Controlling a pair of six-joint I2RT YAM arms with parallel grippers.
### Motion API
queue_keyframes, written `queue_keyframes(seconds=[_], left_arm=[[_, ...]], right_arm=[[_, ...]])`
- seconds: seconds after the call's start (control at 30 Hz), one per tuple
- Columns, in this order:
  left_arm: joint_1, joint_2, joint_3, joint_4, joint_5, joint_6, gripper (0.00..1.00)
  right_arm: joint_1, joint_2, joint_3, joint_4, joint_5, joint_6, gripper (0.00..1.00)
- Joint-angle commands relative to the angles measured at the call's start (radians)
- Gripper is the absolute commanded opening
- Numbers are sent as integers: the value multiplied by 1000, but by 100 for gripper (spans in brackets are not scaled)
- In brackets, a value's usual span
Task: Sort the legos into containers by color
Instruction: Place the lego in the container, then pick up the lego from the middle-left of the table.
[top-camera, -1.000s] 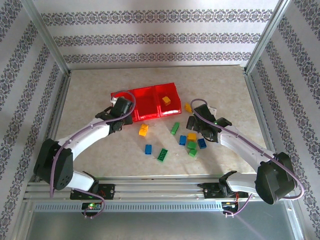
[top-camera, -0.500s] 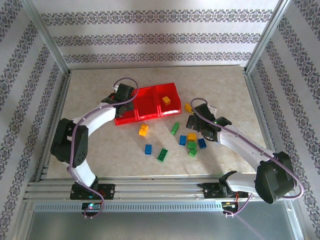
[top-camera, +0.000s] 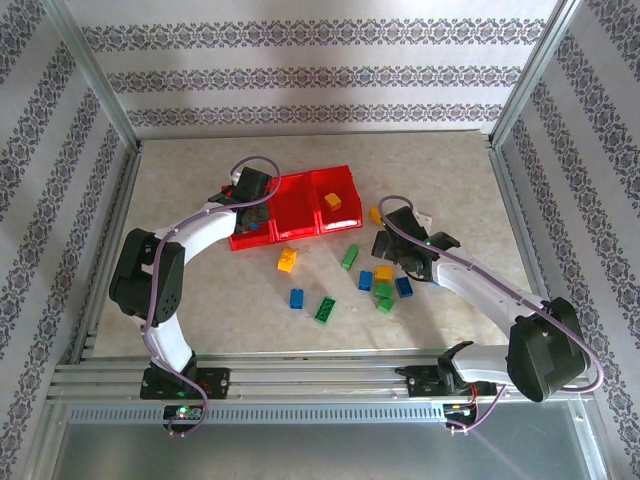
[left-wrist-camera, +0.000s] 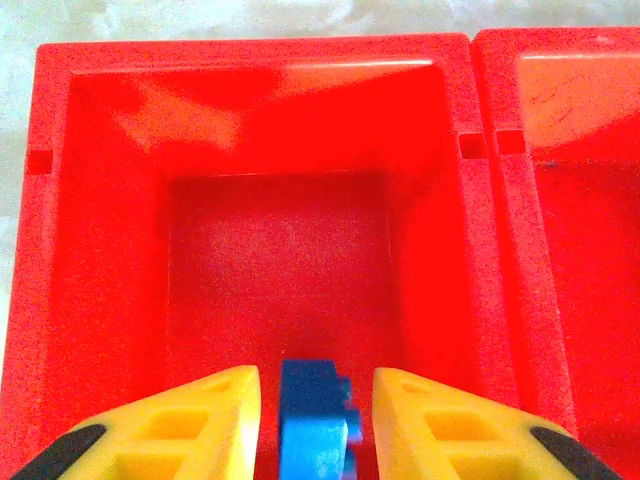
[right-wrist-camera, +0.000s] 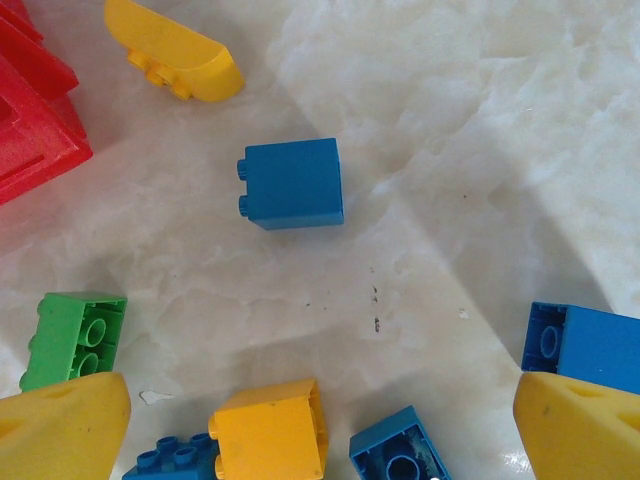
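my left pincer has pushed further out and now hangs over the left compartment of the red tray. its jaws have just eased off. they stand narrow, with a sliver of red showing on either side of the blue brick between them, so i judge the brick is let go and on its way into that bin rather than gripped. that would make the left bin the blue one. the right compartment already holds a yellow brick, and the middle one looks bare. my right pincer hasn't budged: it is spread wide, holding nothing, low over the loose legos on the counter. most of the sorting is still ahead of me, since blue, green and yellow pieces still lie scattered in front of the tray. once the left arm lifts clear, that cluster looks like the next place to pick from.
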Motion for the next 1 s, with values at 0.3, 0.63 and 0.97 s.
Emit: queue_keyframes(seconds=[0.3, 0.63, 0.97], left_arm=[[11, -102, -19, -11, 48, 13, 38], [-171, -315, -185, -57, 59, -41, 43], [-437, -411, -321, -138, 5, -131, 67]], right_arm=[[-9, 14, 44, -21, 15, 3, 98], [-11, 19, 45, -21, 21, 2, 98], [-13, 19, 39, -21, 25, 9, 98]])
